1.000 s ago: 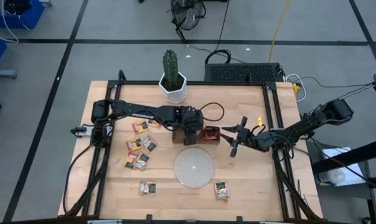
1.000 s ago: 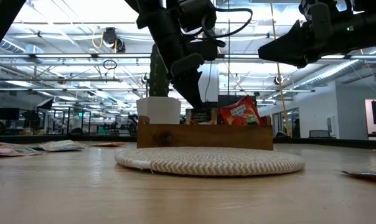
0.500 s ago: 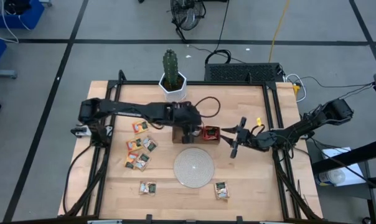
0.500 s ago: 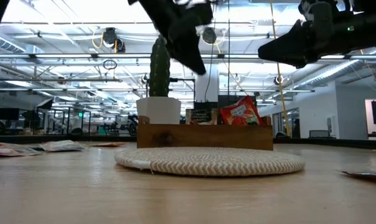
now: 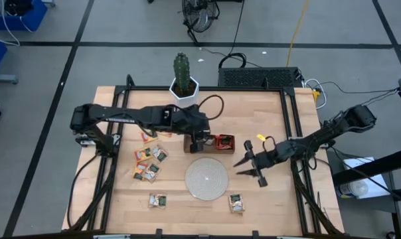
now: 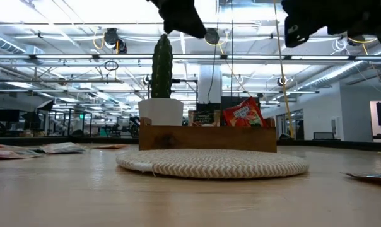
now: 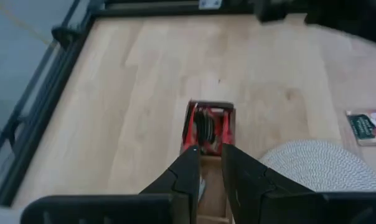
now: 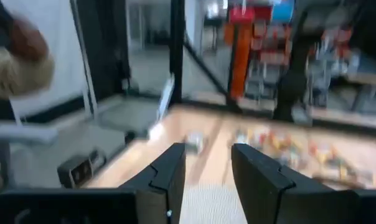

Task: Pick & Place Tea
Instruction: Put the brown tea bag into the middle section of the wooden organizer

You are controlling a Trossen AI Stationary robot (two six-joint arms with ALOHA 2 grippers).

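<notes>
High view: glossy flat square tea sachets [image 5: 150, 154] beside round woven disc [image 5: 206, 179]

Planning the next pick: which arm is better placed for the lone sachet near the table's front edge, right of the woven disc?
The right arm. Its open hand hovers high above and behind that sachet, while the left hand sits over the wooden tray, beyond the disc.

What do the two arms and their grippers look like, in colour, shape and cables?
Both arms are dark, slim and jointed. The left arm carries pale lettering on one link, and a black cable loops near its wrist. The left gripper and right gripper each have two dark, wedge-shaped fingers. A small yellow part sits by the right wrist.
</notes>
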